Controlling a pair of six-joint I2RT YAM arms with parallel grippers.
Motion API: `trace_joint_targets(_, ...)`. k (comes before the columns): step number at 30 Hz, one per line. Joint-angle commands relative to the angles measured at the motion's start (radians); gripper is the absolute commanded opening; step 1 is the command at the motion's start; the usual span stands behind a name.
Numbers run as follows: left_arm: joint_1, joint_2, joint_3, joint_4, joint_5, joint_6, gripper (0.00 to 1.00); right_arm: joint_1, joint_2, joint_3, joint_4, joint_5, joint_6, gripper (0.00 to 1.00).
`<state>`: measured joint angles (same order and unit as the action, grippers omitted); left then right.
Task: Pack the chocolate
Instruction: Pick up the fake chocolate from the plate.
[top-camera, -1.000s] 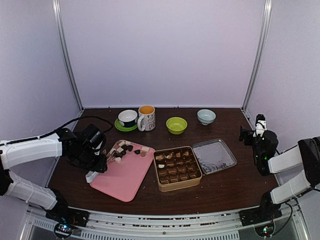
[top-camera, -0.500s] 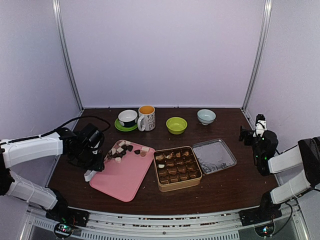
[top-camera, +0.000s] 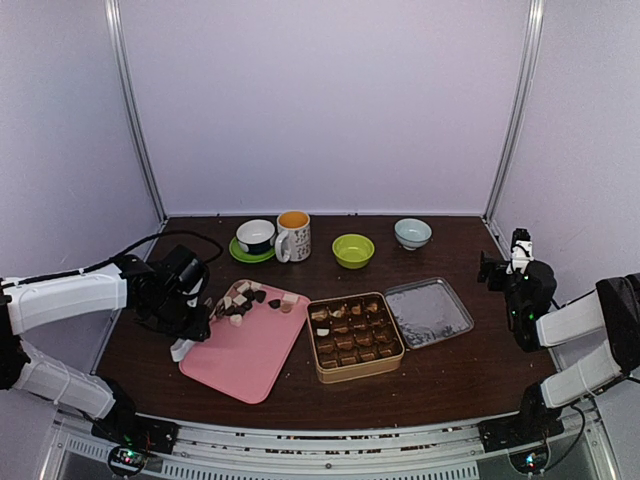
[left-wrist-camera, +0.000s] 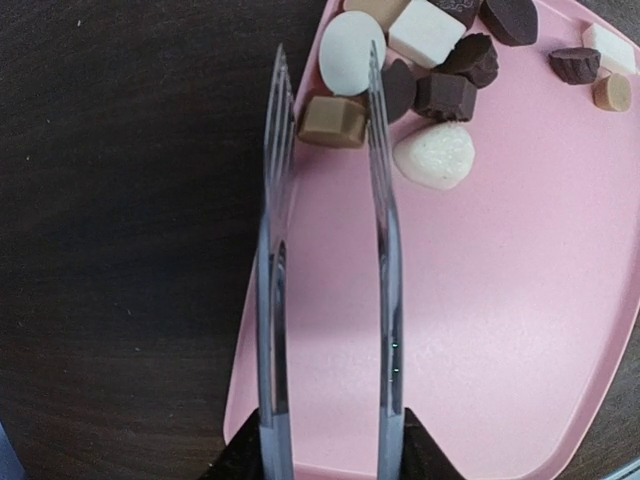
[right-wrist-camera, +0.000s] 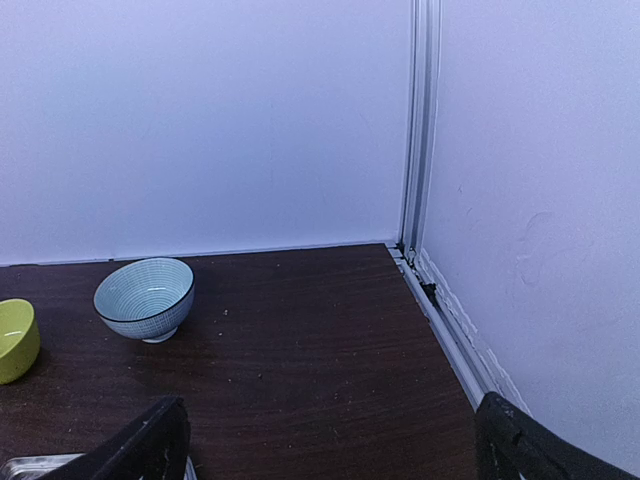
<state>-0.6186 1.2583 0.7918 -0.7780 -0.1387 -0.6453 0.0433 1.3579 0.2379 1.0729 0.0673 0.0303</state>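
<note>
Since 1 second earlier, the left gripper (top-camera: 193, 318) had drawn back a little toward the left edge of the pink tray (top-camera: 250, 372), while nothing else had shifted. From above, the chocolate (top-camera: 243, 298) lay mostly heaped at the tray's far corner. The open tin (top-camera: 362, 373) beside the tray already held pieces in many of its cells, too small to count. Packing therefore looked part done, with about 12 pieces left and the lid (top-camera: 428, 312) lying off to the tin's right. At the left wrist, the gripper was clamped on the tongs (left-wrist-camera: 383, 250), whose 2 blades stood apart and straddled a tan piece (left-wrist-camera: 333, 122) and a round white piece (left-wrist-camera: 350, 52); neither looked pinched yet. At the right wrist, the right gripper (right-wrist-camera: 330, 445) stood wide apart and empty, well away from the chocolate, with a blue bowl (right-wrist-camera: 145, 297) ahead.
</note>
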Motion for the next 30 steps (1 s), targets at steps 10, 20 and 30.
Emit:
trace_joint_targets(10, 0.007, 0.005, 0.027, 0.032, 0.03, 0.022, 0.34, -0.006, 0.001, 0.009, 0.021, -0.001, 0.002, 1.0)
trace_joint_targets(20, 0.005, 0.016, 0.008, 0.011, 0.11, 0.02, 0.4, -0.006, 0.001, 0.01, 0.021, -0.001, 0.002, 1.0)
trace_joint_targets(30, 0.006, 0.06, 0.029, -0.001, 0.052, 0.021, 0.4, -0.006, 0.001, 0.009, 0.022, 0.0, 0.002, 1.0)
